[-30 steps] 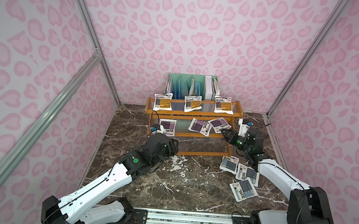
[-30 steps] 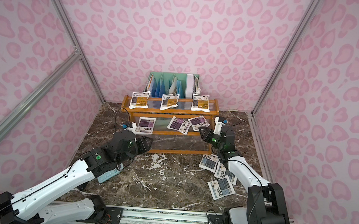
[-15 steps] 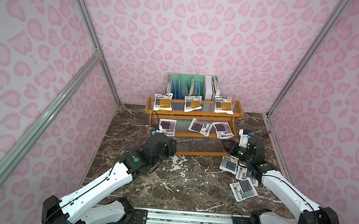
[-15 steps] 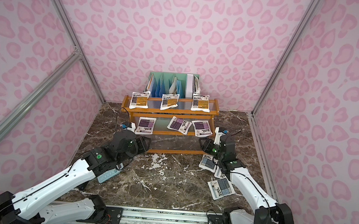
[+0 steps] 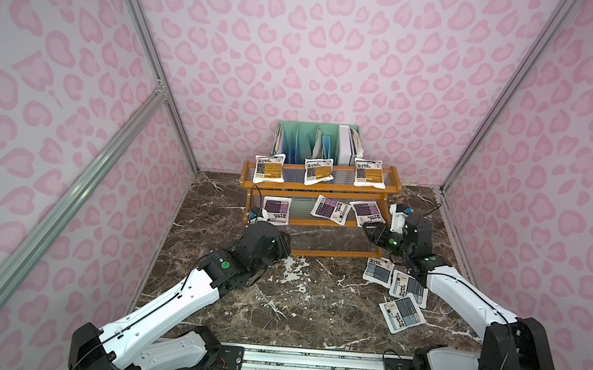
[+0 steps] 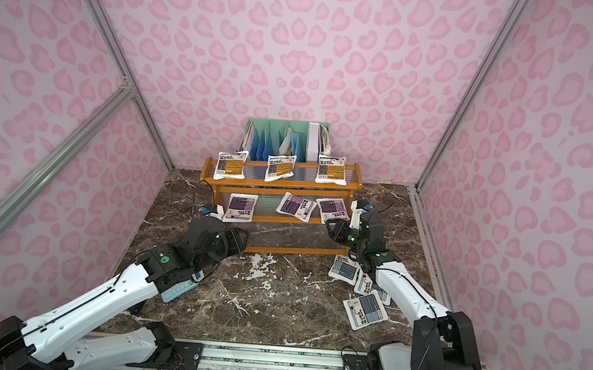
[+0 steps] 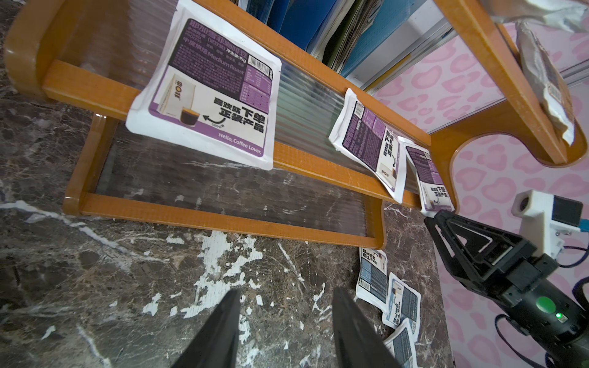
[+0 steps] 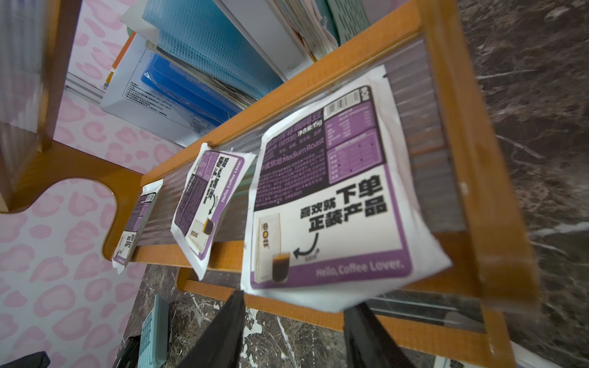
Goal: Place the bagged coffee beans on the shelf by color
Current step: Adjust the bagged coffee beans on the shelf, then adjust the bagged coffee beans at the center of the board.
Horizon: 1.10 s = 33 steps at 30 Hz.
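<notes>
I saw three orange pouches (image 5: 312, 171) on the shelf's (image 5: 318, 187) top tier and three purple pouches (image 5: 330, 208) on its middle tier, the rightmost overhanging the front rail. Three grey-blue pouches (image 5: 403, 310) lay on the table (image 5: 314, 304) beside the shelf's right foot. My right pincer (image 8: 294, 301) was spread and empty just off that overhanging pouch. My left pincer (image 7: 287, 291), also spread and empty, hovered before the shelf's bottom tier.

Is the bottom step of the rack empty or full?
Empty. The bottom step shows only clear ribbed plastic; the three grey-blue bags lie on the table beside it.
</notes>
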Tool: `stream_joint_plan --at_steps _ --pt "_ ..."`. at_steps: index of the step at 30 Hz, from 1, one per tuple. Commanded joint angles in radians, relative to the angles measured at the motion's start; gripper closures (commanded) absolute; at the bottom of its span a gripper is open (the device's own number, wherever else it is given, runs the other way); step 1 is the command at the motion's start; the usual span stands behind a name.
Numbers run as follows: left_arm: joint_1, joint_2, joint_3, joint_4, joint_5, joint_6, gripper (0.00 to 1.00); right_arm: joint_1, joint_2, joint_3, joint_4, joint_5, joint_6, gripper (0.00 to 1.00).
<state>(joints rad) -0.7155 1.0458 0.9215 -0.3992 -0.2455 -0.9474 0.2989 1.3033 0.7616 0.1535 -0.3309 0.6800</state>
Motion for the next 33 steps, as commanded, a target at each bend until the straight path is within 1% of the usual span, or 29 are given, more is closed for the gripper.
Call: stream_joint_plan --at_steps 1,5,10,15,19,23,29,33 --pt "0.002 -0.005 0.002 -0.016 -0.011 0.007 0.50 0.004 -0.026 0.008 -0.028 -0.023 -0.025 0.47" --pt "0.001 -0.004 -0.003 -0.025 -0.033 0.029 0.50 0.013 -0.132 -0.059 -0.103 0.024 -0.018 0.47" --pt "0.003 0.031 0.003 -0.035 -0.037 0.063 0.50 0.013 -0.263 -0.151 -0.245 0.128 0.029 0.48" --pt "0.003 0.071 -0.010 -0.015 -0.008 0.070 0.50 -0.008 -0.321 -0.231 -0.326 0.190 0.096 0.48" --pt "0.002 0.109 -0.016 -0.020 0.030 0.066 0.51 -0.057 -0.299 -0.280 -0.296 0.144 0.132 0.49" --pt "0.003 0.132 -0.053 0.015 0.049 0.054 0.51 -0.102 -0.247 -0.307 -0.239 0.100 0.129 0.49" --pt "0.003 0.176 -0.069 0.012 0.067 0.063 0.52 -0.130 -0.179 -0.306 -0.157 0.062 0.057 0.51" --pt "0.003 0.195 -0.084 0.036 0.094 0.070 0.52 -0.130 -0.105 -0.293 -0.154 0.026 0.004 0.51"
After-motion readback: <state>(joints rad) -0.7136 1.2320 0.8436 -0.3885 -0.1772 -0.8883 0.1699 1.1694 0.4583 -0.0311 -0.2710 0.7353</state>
